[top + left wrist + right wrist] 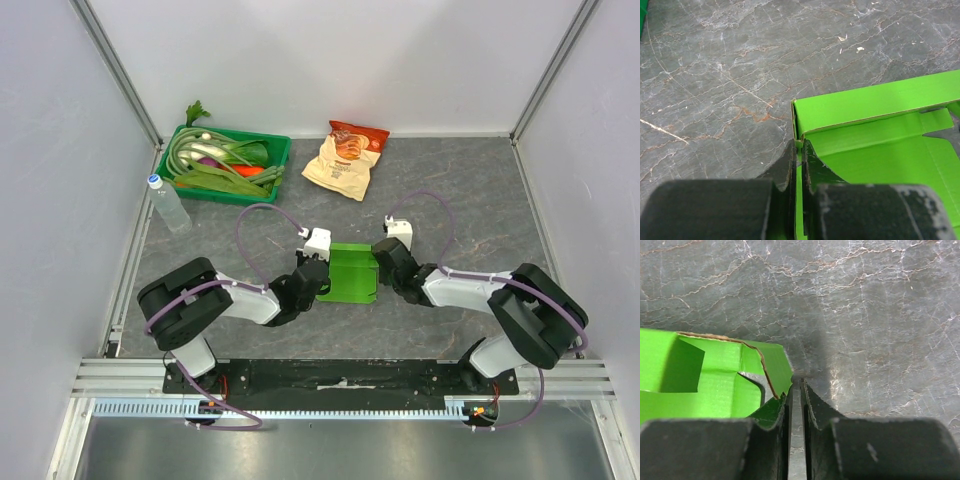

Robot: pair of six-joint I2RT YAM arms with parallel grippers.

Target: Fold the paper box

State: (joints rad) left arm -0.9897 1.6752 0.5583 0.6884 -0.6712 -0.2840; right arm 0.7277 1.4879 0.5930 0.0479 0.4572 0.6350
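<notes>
**Paper box (352,272) pinched at mid-surface**

No writing could be read; the print on the snack bag (345,158) was too small. The box was seen lying on the grey, marble-veined surface (460,200) between the arms, enclosed by white walls (330,60). Its side wall was pinched by the left fingers (812,175). The right fingers (815,410) were nearly pressed together at its corner; whether they gripped it could not be told.
</notes>
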